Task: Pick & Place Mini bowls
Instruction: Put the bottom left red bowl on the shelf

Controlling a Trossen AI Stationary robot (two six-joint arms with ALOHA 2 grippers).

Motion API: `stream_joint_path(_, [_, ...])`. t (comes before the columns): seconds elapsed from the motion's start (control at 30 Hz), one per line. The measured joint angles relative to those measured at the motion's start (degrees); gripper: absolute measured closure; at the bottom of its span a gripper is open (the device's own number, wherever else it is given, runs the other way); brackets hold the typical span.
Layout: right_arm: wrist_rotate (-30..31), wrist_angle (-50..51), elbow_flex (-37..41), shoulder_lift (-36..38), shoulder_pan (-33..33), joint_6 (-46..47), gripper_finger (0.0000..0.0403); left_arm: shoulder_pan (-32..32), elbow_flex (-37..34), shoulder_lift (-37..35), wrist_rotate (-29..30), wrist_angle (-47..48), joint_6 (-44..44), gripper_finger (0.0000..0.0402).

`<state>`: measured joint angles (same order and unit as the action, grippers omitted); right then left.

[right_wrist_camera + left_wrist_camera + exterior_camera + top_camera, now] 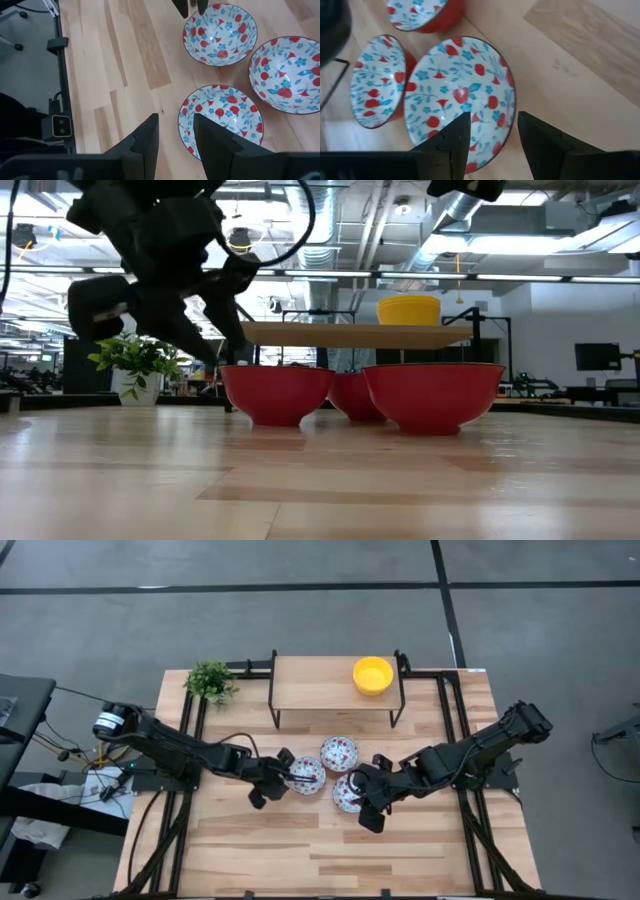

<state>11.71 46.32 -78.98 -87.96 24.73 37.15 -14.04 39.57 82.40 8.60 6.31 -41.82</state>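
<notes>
Three white mini bowls with a red-and-blue floral pattern stand close together on their bases at the table's middle: a left bowl (pixel 307 776), a far bowl (pixel 339 753) and a near-right bowl (pixel 347 792). From the low view their outsides are red. A yellow bowl (pixel 373 675) sits on the raised shelf. My left gripper (pixel 494 117) is open and low at the left bowl (pixel 457 100), one finger over its inside and one outside its rim. My right gripper (pixel 175 117) is open and hovers high above the near-right bowl (pixel 220 120). My left gripper comes at the left bowl slanting down from the table's left. Its fingers (pixel 457 142) stand on either side of the rim (pixel 509 102) on the bowl's left side. Whether they touch the rim, I cannot tell. The bowl sits on the table.
A small wooden shelf on black legs (pixel 320 690) stands at the far middle of the table. A small green plant (pixel 210 680) stands at the far left corner. Black rails run along the left and right sides. Bare wood lies toward the near edge (pixel 320 850).
</notes>
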Motion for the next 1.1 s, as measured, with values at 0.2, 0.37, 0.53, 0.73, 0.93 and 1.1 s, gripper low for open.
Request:
stream_joint_path(0.2, [0.0,0.0,0.0,0.0,0.5,0.1,0.029,-0.2,0.0,2.4,-0.2,0.0,0.0,0.0238])
stream_joint_path(0.37, [0.0,0.0,0.0,0.0,0.5,0.4,0.029,0.2,0.0,4.3,-0.3,-0.4,0.1,0.0238])
stream_joint_path(0.53, [0.1,0.0,0.0,0.0,0.6,0.4,0.029,1.7,0.0,5.8,-0.3,-1.2,0.1,0.0238])
stream_joint_path(0.73, [0.1,0.0,0.0,0.0,0.8,0.4,0.029,2.9,0.0,6.1,-0.4,-1.8,0.1,0.0242])
stream_joint_path(0.93, [0.2,0.0,0.0,0.0,0.8,0.4,0.029,2.8,0.0,6.1,-4.7,-1.9,0.1,0.0295])
stream_joint_path(1.1, [0.2,0.0,0.0,0.0,0.8,0.4,0.029,2.1,0.0,6.1,-5.1,-1.9,0.1,0.0368])
